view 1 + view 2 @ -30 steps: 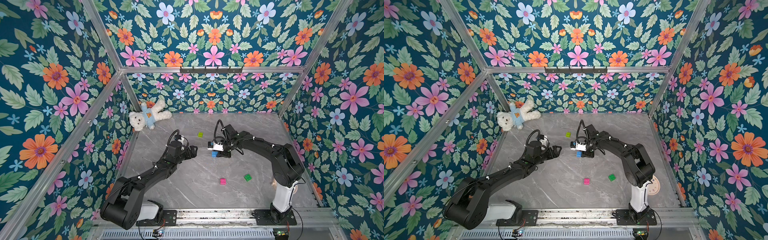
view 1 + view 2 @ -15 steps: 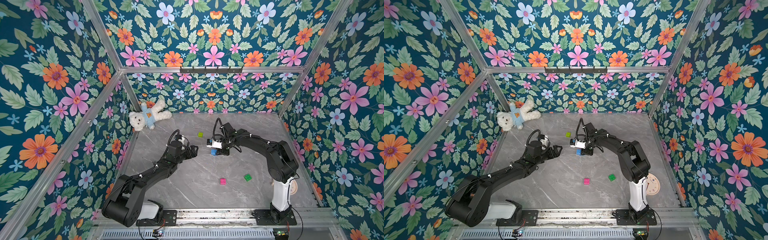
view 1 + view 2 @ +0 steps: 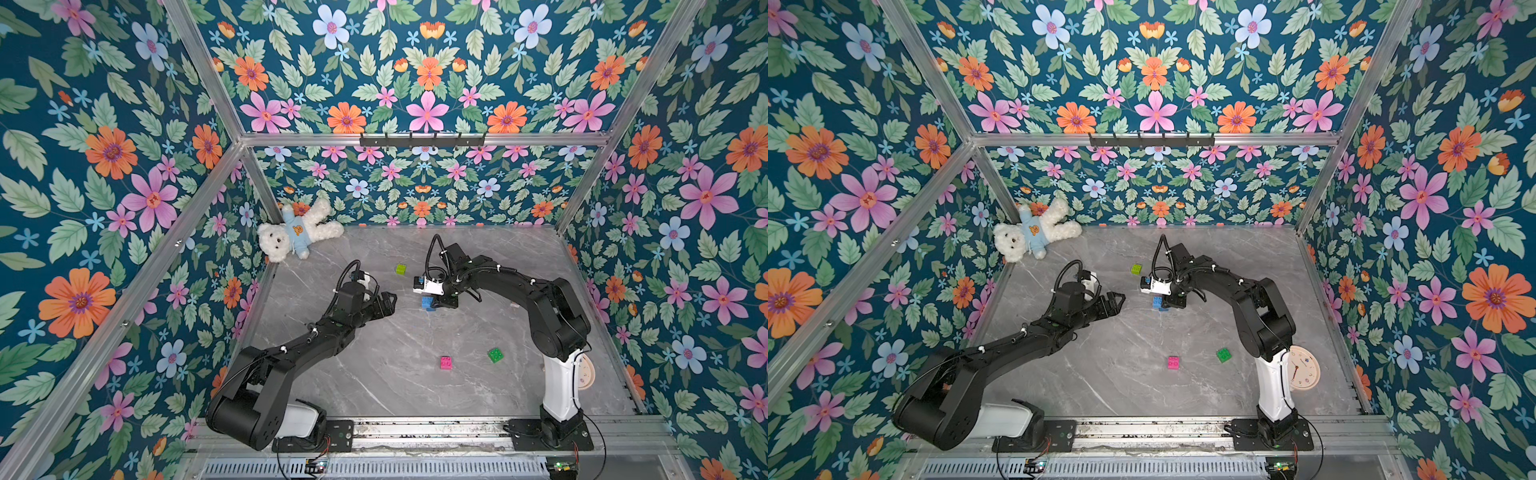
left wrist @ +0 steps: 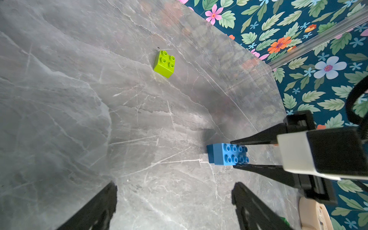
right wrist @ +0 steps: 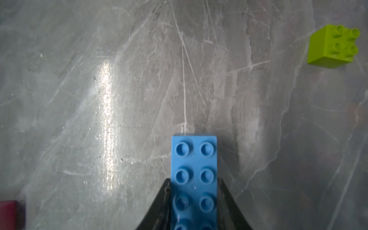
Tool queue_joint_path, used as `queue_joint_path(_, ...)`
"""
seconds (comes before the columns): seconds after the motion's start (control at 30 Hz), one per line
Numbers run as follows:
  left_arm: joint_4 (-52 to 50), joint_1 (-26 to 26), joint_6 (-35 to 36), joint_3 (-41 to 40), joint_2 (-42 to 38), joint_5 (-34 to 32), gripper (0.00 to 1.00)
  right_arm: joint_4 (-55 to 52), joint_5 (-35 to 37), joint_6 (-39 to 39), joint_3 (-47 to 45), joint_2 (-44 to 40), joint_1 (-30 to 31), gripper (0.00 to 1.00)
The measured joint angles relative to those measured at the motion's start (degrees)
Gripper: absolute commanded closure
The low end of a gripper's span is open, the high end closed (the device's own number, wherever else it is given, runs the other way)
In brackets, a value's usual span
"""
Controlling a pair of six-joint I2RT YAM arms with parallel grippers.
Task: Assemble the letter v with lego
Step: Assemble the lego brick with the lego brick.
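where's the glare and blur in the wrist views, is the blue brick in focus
Right wrist view: a bright glare streak on the table; the light-blue brick is crisp at its far studs, softer between the right gripper's fingers. Left wrist view: lime brick sharp, the left gripper's own fingers blurred, wall pattern faintly reflected in the table.

Grey marble tabletop (image 3: 374, 374), teddy bear (image 3: 297, 235), lime brick (image 3: 400, 269), pink brick (image 3: 446, 362), green brick (image 3: 495, 355)

Grey veined marble floor (image 3: 395, 386) under the left gripper (image 3: 390, 300) and right gripper (image 3: 434, 304), teal floral wallpaper (image 3: 428, 83) on every wall around them, aluminium frame posts (image 3: 210, 81), black hook rail (image 3: 422, 140) high beyond the right gripper, soft glare streak (image 5: 106, 111) on the marble ahead of it
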Motion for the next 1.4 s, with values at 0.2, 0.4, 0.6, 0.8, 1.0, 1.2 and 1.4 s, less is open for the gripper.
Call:
queue_joint_path(0.2,0.0,0.0,0.2,0.2,0.5,0.1,0.07,-1.0,-0.4,-1.4,0.8,1.0,0.0,0.92)
queue_joint_path(0.4,0.0,0.0,0.9,0.3,1.1,0.2,0.07,-1.2,-1.4,-2.4,0.5,1.1,-0.7,0.92)
queue_joint_path(0.6,0.0,0.0,1.1,0.6,1.6,0.3,0.07,-1.8,-2.3,-3.2,0.9,1.4,-1.3,0.91)
queue_joint_path(0.8,0.0,0.0,1.2,0.8,2.1,0.3,0.07,-2.8,-2.8,-3.4,2.4,2.4,-1.4,0.91)
queue_joint_path(1.0,0.0,0.0,1.3,0.9,2.5,0.3,0.07,-3.1,-3.1,-4.0,3.6,3.6,-1.4,0.91)
queue_joint_path(1.2,0.0,0.0,1.3,1.0,2.9,0.3,0.07,-2.2,-3.4,-4.6,3.1,3.6,-1.4,0.91)
queue_joint_path(1.4,-0.1,0.0,1.4,1.2,3.2,0.3,0.06,-2.3,-3.6,-4.7,3.2,3.6,-1.6,0.91)
